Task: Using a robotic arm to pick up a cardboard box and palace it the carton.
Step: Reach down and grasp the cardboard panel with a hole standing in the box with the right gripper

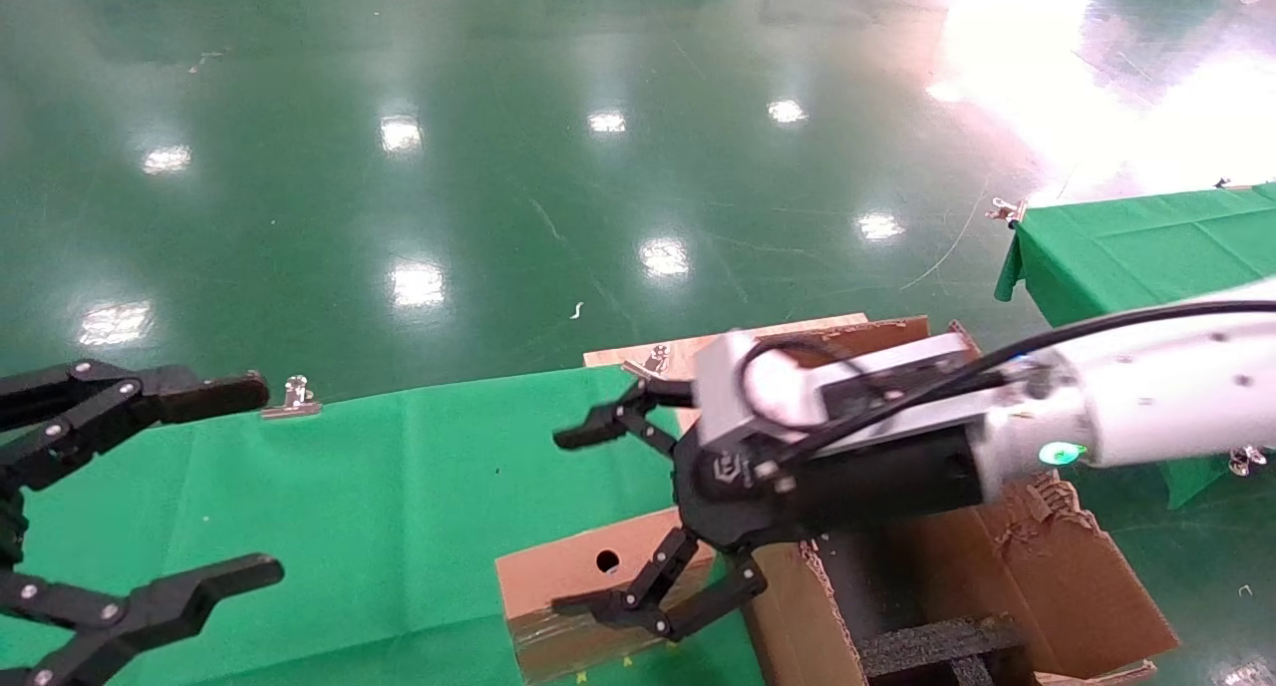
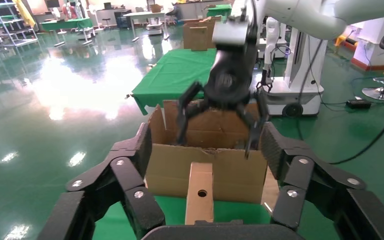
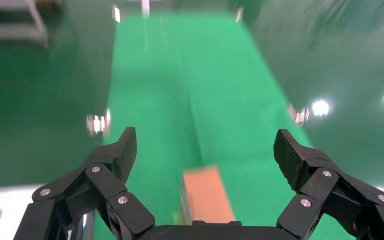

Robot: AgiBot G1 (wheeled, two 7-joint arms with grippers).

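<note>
The small cardboard box [image 1: 583, 591] stands on the green table [image 1: 379, 507], its narrow side with the round hole showing, close against the left wall of the carton [image 1: 1037, 566]. The carton holds black foam [image 1: 937, 641]. My right gripper [image 1: 568, 518], on the white arm with the silver camera block [image 1: 738, 397], hangs open just above the box, holding nothing. In the right wrist view the box [image 3: 205, 200] lies below the open right gripper [image 3: 206, 145]. My left gripper [image 1: 261, 482] is open and empty at the table's left. It shows in the left wrist view [image 2: 205, 150] facing the box [image 2: 200, 192] and carton [image 2: 230, 175].
A second green-clothed table [image 1: 1126, 247] stands at the far right. A metal clip [image 1: 294, 399] holds the cloth at the table's far edge. The table's bare wooden top shows behind the carton. Shiny green floor [image 1: 498, 168] surrounds the tables.
</note>
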